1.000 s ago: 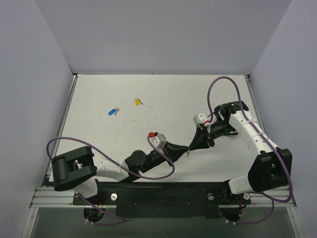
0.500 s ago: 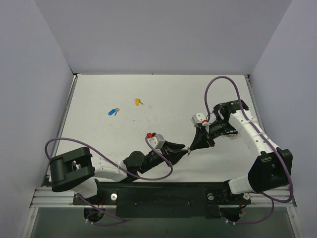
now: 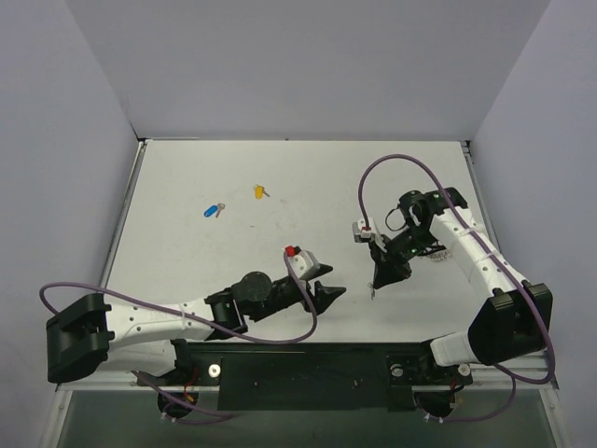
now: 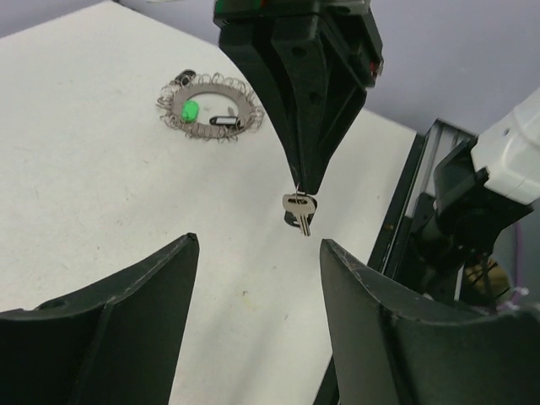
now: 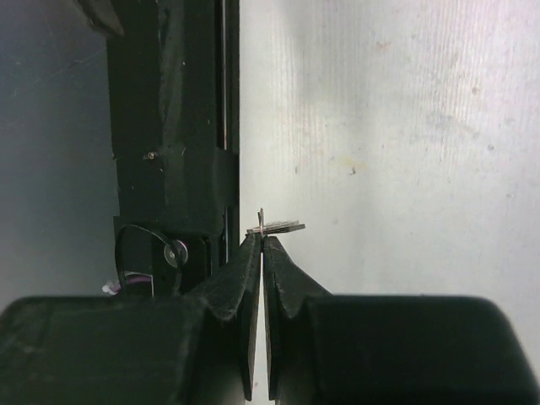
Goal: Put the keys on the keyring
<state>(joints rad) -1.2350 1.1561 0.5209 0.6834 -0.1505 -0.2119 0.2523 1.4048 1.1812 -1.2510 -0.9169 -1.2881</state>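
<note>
- In the left wrist view, the keyring is seen lying flat on the desk, with a green key at its edge.
- Only the top view shows the blue key and the yellow key, well apart from both arms on the left.
- The desk is white and the walls are pale lilac.
- The right gripper is pressed together, pinching a silver key that hangs from its tips.
- The left gripper is spread and empty, facing that key without touching it.

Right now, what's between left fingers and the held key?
Nothing: left wrist view shows only bare table between the left fingers and the key.
</note>
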